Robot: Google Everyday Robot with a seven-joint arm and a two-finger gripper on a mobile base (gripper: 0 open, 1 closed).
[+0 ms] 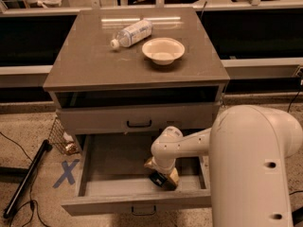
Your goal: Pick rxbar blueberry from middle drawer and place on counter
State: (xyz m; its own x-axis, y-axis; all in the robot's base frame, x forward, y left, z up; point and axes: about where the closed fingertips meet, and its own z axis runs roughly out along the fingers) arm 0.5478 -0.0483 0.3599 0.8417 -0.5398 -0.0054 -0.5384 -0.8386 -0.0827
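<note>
— So, where is the gripper [162, 174] sitting?
— It is reaching down into the open middle drawer [113, 167], right at the dark rxbar blueberry [157, 179]. Whether it is clamping the bar, I cannot tell.
— And the counter [94, 65]?
— It is carrying a bottle [132, 33] and a bowl [163, 50]

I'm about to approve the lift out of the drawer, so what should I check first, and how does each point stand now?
1. Wide grey-brown middle drawer pulled open: ok.
2. Gripper down inside that drawer, near its front right: ok.
3. Dark-wrapped rxbar blueberry held by the gripper: cannot tell; the gripper covers that spot.
4. Bare room on the glossy grey-brown counter at its front: ok.
5. Lying clear plastic bottle and white bowl sit toward the counter's back, out of the way: ok.
</note>
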